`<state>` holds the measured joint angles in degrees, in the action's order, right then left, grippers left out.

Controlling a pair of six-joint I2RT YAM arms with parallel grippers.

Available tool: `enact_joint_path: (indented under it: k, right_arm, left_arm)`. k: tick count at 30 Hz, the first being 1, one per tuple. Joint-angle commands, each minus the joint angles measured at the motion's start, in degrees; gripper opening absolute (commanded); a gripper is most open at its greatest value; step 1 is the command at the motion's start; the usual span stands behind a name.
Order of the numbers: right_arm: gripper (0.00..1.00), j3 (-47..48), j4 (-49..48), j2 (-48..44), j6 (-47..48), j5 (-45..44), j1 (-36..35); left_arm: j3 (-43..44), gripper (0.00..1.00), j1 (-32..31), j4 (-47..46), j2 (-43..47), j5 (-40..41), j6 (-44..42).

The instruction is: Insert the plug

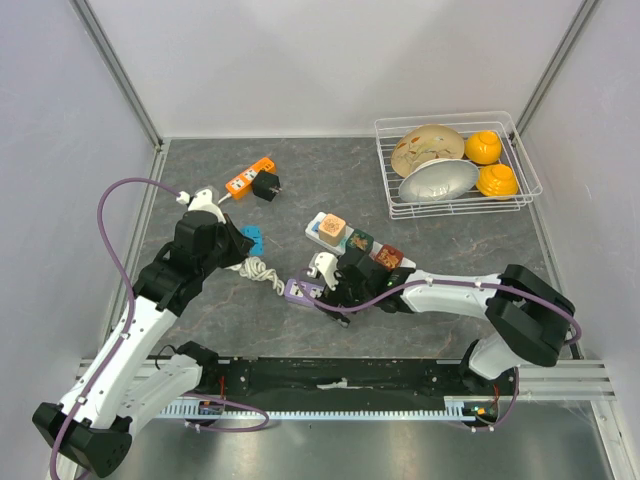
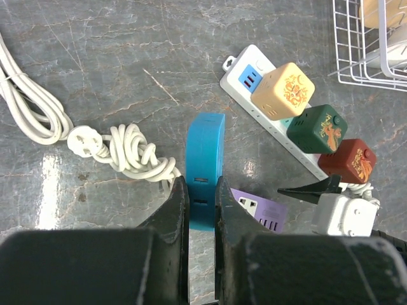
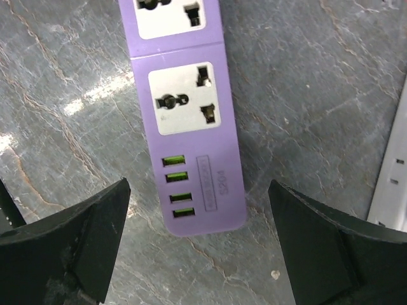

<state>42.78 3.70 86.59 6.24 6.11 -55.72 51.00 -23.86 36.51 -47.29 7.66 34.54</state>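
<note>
My left gripper (image 2: 202, 190) is shut on a blue power strip (image 2: 205, 149) that is held up above the grey tabletop; from above the gripper (image 1: 240, 245) is left of centre. A white plug (image 2: 82, 141) on a knotted white cord (image 2: 137, 155) lies just left of the blue strip. My right gripper (image 3: 198, 184) hangs open over the USB end of a purple power strip (image 3: 184, 121), fingers either side and apart from it. In the top view the purple strip (image 1: 300, 291) sits at the right gripper (image 1: 318, 285).
A white power strip (image 1: 318, 224) carries cream (image 1: 333, 230), green (image 1: 362, 243) and red-brown (image 1: 390, 257) cube adapters. A white part of my right gripper sits near the purple strip. An orange strip (image 1: 248, 177) and black plug (image 1: 266, 187) lie at the back. A wire basket (image 1: 450, 118) with bowls stands back right.
</note>
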Motion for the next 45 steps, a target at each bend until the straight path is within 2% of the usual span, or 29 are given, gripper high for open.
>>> enact_joint_path:
  k: [1, 5, 8, 9, 11, 12, 13, 15, 20, 22, 29, 35, 41, 42, 45]
  right_arm:
    - [0.96, 3.62, 0.25, 3.31, 3.08, -0.75, -1.31]
    - [0.85, 5.03, 0.08, 5.52, 3.25, -1.45, -1.67]
    - [0.58, 6.34, -0.80, 6.05, 3.25, -1.36, -1.67]
    - [0.38, 6.78, -1.33, 6.57, 2.90, -1.88, -1.67]
    - [0.18, 8.53, -1.86, 7.28, 2.20, -3.11, -1.67]
    - [0.02, 9.07, -2.38, 8.15, 1.85, -4.43, -1.67]
    - [0.00, 10.11, -2.91, 8.51, 0.37, -5.66, -1.58]
    - [0.00, 11.44, -3.18, 9.91, -1.40, -8.47, -1.58]
    - [0.00, 16.27, -4.67, 12.99, -12.88, -24.89, -1.58]
    - [0.00, 17.06, -3.80, 13.52, -15.81, -27.98, -1.58]
    - [0.00, 17.33, 1.30, 13.08, -20.91, -23.69, -4.91]
    - [0.09, 18.21, 6.57, 13.08, -27.06, -21.49, -9.05]
    - [0.37, 19.44, 7.46, 14.05, -29.44, -18.59, -12.04]
    - [0.50, 19.53, 7.46, 14.22, -29.44, -18.33, -12.21]
    - [0.67, 19.36, 7.02, 13.96, -29.44, -17.97, -12.22]
  left_arm:
    - [2.26, 0.02, 0.21, -0.04, 0.62, 2.10, -1.85]
    - [2.52, 0.02, 0.21, -0.04, 0.62, 2.36, -2.20]
    - [2.79, 0.02, 0.21, -0.04, 0.53, 2.45, -2.47]
    - [2.79, 0.02, 0.21, -0.04, 0.53, 2.45, -2.73]
    - [2.87, 0.02, 0.21, 0.22, 0.44, 2.88, -2.82]
    - [3.05, 0.02, 0.21, 0.40, 0.53, 3.06, -2.73]
    - [3.14, 0.02, 0.21, 0.58, 0.36, 3.41, -2.73]
    - [3.57, 0.02, 0.21, 1.02, 0.44, 3.68, -2.55]
    - [4.54, 0.02, 0.21, 2.42, 0.79, 5.35, -1.76]
    - [5.16, 0.02, 0.21, 3.56, 0.79, 5.78, -0.80]
    - [6.39, 0.02, 0.21, 5.32, -2.19, 3.16, 1.58]
    - [7.79, 0.02, 0.21, 5.41, -6.32, -1.50, 2.63]
    - [9.81, 0.02, -0.14, 5.59, -11.15, -6.52, 3.33]
    - [9.90, 0.02, -0.22, 5.76, -11.51, -6.52, 3.51]
    - [10.08, 0.02, -0.66, 5.85, -12.04, -5.47, 4.13]
